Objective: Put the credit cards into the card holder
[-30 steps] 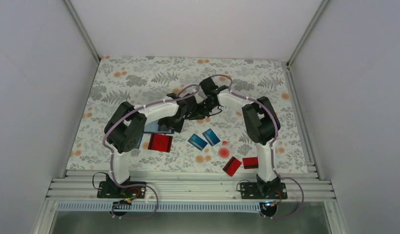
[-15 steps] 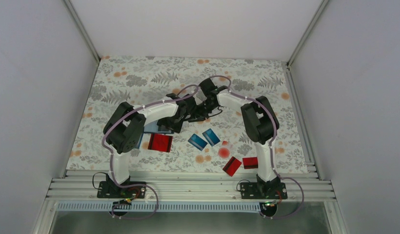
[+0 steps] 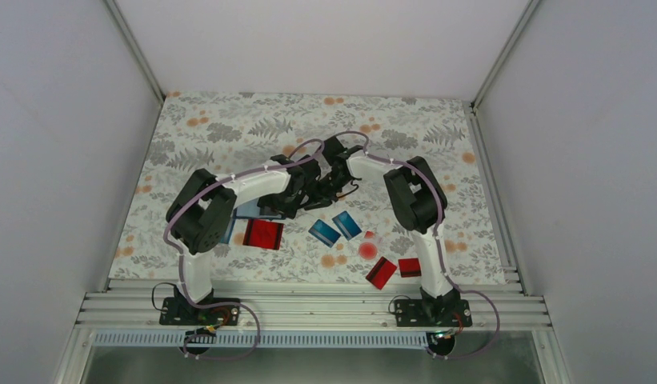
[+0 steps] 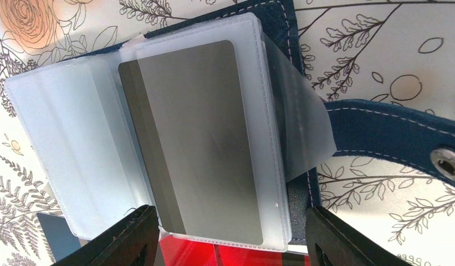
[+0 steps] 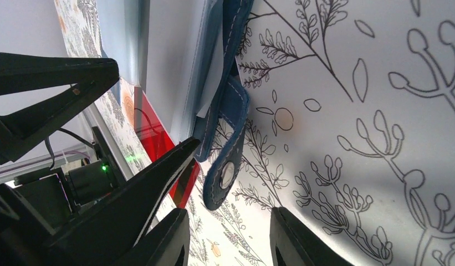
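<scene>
Progress stood at an early stage, by my judgement. The card holder (image 4: 280, 33) lay open and flat near the middle of the table (image 3: 229, 128), beneath both my wrists. One grey striped card (image 4: 203, 144) sat fully inside a clear sleeve; the neighbouring sleeve showed nothing in it.

My left gripper (image 4: 230, 238) stood wide open over the holder's near edge, carrying nothing. Whether its fingers pressed on the holder I could not tell. My right gripper (image 5: 228, 238) stood partly open and empty, just beside the closure tab (image 5: 228, 149).

Outstanding credit cards, all loose on the table:
- two red cards (image 3: 263, 234) at the holder's near edge
- a blue pair (image 3: 324, 232) beside them
- a red pair (image 3: 381, 272) near the right arm's base
- pale blue ones (image 3: 249, 211) partly hidden under my left forearm
</scene>
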{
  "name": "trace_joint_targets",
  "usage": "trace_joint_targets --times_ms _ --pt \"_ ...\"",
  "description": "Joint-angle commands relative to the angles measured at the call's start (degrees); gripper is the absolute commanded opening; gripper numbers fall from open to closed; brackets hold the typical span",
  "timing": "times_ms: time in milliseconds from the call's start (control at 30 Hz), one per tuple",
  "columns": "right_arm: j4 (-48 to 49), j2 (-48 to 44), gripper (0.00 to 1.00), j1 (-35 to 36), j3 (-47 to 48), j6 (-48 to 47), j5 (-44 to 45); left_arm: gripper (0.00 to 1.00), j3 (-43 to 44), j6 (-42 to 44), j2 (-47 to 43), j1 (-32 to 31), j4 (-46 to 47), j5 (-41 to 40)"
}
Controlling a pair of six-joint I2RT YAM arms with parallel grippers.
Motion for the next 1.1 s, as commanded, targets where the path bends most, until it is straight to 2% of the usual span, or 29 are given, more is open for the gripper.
trace_joint_targets --times_ms 0,100,433,1067 --pt "1.4 0.7 0.37 0.4 1.7 0.6 -0.5 0.66 -0.8 -0.1 -1.6 0.2 1.1 -0.6" --pt "2.5 1.3 0.32 0.4 1.7 1.6 -0.4 0.66 -0.8 0.2 -1.3 0.2 1.3 -0.6" --pt "2.6 2.1 0.05 0.4 2.3 2.2 0.3 0.66 -1.1 0.4 -1.1 0.7 0.8 -2.8" --pt "1.0 1.4 0.05 0.2 2.4 1.7 3.0 0.63 -0.5 -0.7 -2.9 2.3 -1.2 -6.9"
